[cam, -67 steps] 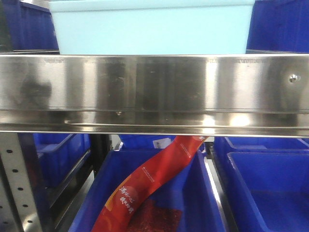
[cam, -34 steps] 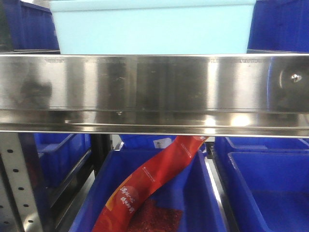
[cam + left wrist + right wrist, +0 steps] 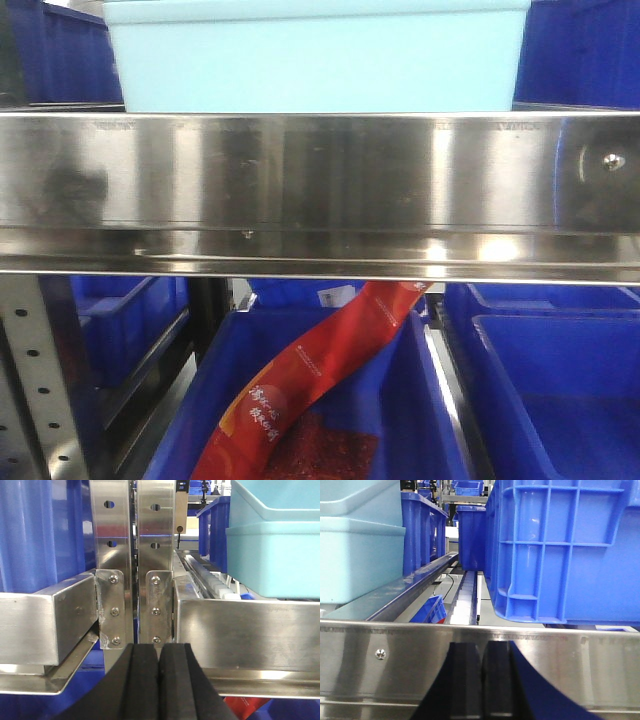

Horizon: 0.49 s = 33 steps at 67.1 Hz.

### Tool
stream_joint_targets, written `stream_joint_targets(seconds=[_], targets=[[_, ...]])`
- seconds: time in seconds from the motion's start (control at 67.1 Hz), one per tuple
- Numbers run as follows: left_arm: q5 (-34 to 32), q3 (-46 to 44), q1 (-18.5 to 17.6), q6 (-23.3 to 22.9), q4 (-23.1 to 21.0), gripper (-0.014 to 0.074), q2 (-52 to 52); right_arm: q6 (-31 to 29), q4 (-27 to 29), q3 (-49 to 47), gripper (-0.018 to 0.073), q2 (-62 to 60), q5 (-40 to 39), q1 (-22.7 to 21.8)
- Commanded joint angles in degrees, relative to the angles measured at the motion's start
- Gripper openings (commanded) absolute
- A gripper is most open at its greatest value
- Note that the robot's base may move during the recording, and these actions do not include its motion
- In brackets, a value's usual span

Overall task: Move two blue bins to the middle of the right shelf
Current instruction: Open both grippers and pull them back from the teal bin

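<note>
**Count of what shows**

Front view: one pale blue bin (image 3: 315,55) sits on the shelf behind one stainless rail (image 3: 320,175). Below the rail stand two dark blue bins close up, one in the middle (image 3: 400,420) and one to the right (image 3: 560,400), with a third (image 3: 125,320) further left. One red packet (image 3: 310,375) lies in the middle one. One perforated upright (image 3: 35,390) shows at lower left.

Left wrist view: two perforated uprights, side by side (image 3: 112,540) (image 3: 156,540).
</note>
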Motion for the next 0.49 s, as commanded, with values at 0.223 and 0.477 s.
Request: stream_joint_targets(seconds=[0.223, 0.477], targets=[[-1.11, -0.13, 0.09, 0.14, 0.10, -0.0111, -0.30, -0.10, 0.18, 0.05, -0.0162, -0.18, -1.63, -0.36], [-1.11, -0.13, 0.09, 0.14, 0.10, -0.0111, -0.30, -0.10, 0.18, 0.05, -0.0162, -0.18, -1.63, -0.36]])
